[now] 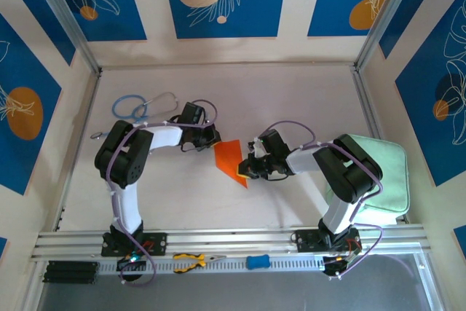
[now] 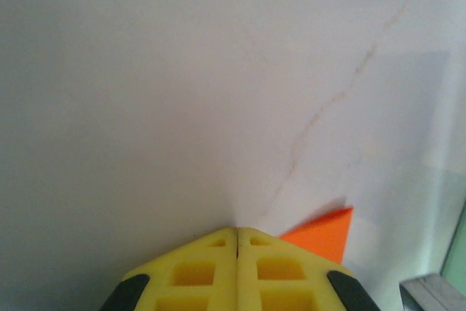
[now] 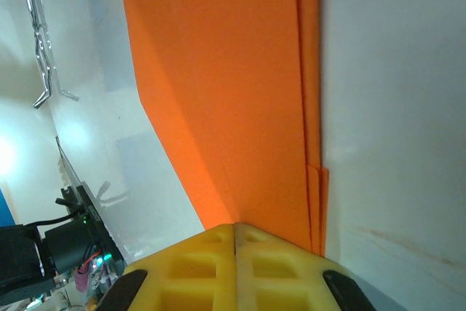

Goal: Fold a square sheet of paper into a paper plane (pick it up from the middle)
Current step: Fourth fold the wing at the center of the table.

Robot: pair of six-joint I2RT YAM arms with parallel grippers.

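I'm creasing: right gripper (image 3: 234,227), closed, seemingly pressing bright orange folded paper (image 3: 233,92); left gripper (image 2: 237,232) closed empty beside it; next, sharpen the fold

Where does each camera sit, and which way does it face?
Top: above and behind, looking down on the table; both arms, left gripper and right gripper beside the orange paper.
Left wrist: on the left arm, facing the table past its shut fingers.
Right wrist: on the right arm, facing the paper past its shut fingers.
Shared: all show the paper.
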